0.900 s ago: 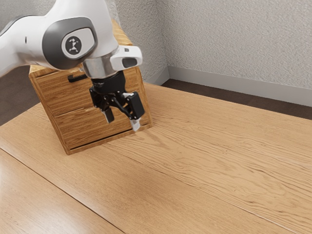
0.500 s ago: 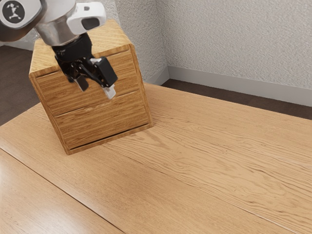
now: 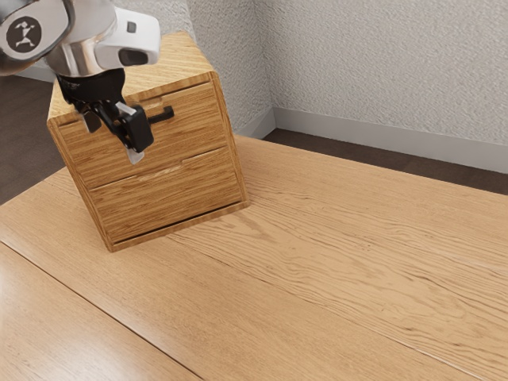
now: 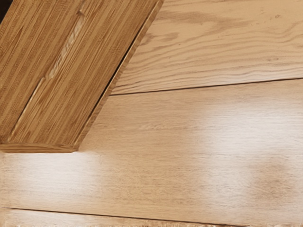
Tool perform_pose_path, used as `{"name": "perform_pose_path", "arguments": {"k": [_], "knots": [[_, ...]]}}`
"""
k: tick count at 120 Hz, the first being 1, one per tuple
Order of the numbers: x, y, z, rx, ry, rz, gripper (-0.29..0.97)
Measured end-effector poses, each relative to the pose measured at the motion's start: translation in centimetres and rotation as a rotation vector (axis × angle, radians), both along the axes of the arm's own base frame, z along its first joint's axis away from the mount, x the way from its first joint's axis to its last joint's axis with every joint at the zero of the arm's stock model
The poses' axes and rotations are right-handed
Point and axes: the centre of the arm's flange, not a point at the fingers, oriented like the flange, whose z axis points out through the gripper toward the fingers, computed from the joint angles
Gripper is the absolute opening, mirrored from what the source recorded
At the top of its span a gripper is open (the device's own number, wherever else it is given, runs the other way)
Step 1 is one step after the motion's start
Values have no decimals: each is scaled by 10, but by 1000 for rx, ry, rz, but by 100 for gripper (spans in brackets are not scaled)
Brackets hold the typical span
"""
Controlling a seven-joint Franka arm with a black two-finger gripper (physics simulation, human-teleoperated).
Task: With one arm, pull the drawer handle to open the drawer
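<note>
A wooden cabinet [image 3: 171, 194] with two drawer fronts stands at the table's back left in the exterior view. The upper drawer [image 3: 190, 127] carries a black bar handle [image 3: 161, 115]; part of the handle is hidden behind my hand. My gripper [image 3: 115, 141] hangs in front of the upper drawer, just to the exterior view's left of the handle's visible end. Its fingers stand apart and nothing is between them. The wrist view looks down the cabinet's front [image 4: 61, 71] to the tabletop [image 4: 199, 151].
The wide wooden table [image 3: 333, 262] stretches to the exterior view's right and front of the cabinet. A grey textured wall [image 3: 381, 55] with a skirting board runs behind the table.
My hand has risen and moved toward the exterior view's left, from the cabinet's lower right corner to the upper drawer beside the handle. The cabinet has not moved.
</note>
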Motion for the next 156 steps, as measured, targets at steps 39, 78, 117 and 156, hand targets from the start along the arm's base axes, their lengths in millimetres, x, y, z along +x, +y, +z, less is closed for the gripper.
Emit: {"name": "perform_pose_path", "arguments": {"k": [39,78,117,156], "knots": [[11,32,-9,78,24,-29,68],[8,23,-30,172,25,-197,68],[5,55,-86,295,-31,-526,68],[34,72,-74,378,-90,-556,68]]}}
